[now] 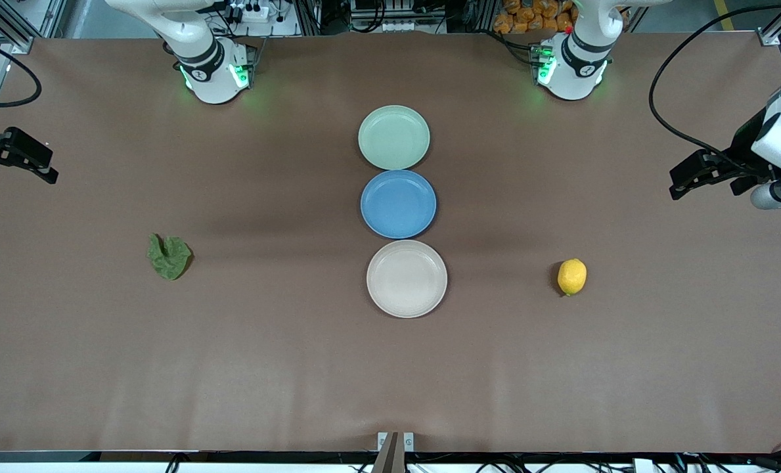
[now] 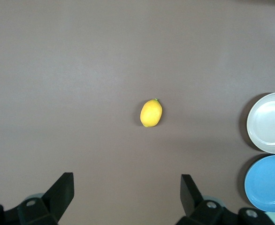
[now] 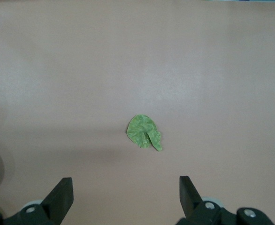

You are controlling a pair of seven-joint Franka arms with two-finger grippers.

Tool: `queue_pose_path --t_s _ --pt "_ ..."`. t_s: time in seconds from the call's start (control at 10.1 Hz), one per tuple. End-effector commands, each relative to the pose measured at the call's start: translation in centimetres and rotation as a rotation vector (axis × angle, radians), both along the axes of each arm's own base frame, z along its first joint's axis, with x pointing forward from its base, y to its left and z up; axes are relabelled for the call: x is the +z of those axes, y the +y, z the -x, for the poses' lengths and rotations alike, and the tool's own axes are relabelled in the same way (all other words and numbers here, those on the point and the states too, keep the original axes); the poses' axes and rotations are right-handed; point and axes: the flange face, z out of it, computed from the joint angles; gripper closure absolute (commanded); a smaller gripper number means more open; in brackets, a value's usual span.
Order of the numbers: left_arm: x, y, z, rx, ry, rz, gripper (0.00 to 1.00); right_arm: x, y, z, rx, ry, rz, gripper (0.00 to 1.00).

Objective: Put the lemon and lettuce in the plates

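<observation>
Your left gripper [image 2: 123, 199] hangs high over the left arm's end of the table, fingers spread, holding nothing; the lemon [image 1: 571, 276] lies on the mat below it. Your right gripper [image 3: 123, 199] hangs likewise over the right arm's end, spread and empty, above the lettuce [image 1: 169, 256]. Mid-table, a row: mint plate [image 1: 393, 137], blue plate [image 1: 398, 203], beige plate [image 1: 406, 278] nearest the camera.

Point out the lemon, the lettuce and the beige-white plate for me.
lemon [image 1: 571, 276]: front view, middle of its yellow skin.
lettuce [image 1: 169, 256]: front view, middle of the wrinkly leaf.
beige-white plate [image 1: 406, 278]: front view, bare middle of the dish.
</observation>
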Motion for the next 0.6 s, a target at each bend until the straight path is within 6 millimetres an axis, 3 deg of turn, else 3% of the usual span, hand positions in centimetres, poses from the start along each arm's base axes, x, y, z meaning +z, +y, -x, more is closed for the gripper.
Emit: queue_pose_path --t_s 0.0,0.2,0.4,0.5 --pt "0.8 0.0 0.5 -0.011 -0.006 0.003 0.0 0.2 0.0 -0.1 0.0 -0.003 -0.012 0.0" --pt "0.8 -0.2 0.5 -0.011 -0.003 0.039 0.0 0.2 0.0 -0.1 0.0 -0.003 -0.012 0.0" --pt "0.7 1.4 0.2 0.02 0.004 0.094 0.0 0.2 0.0 -0.1 0.0 -0.003 -0.012 0.0" --pt "-0.6 1.1 -0.1 0.002 0.025 0.073 0.0 0.2 0.0 -0.1 0.0 -0.003 -0.012 0.0"
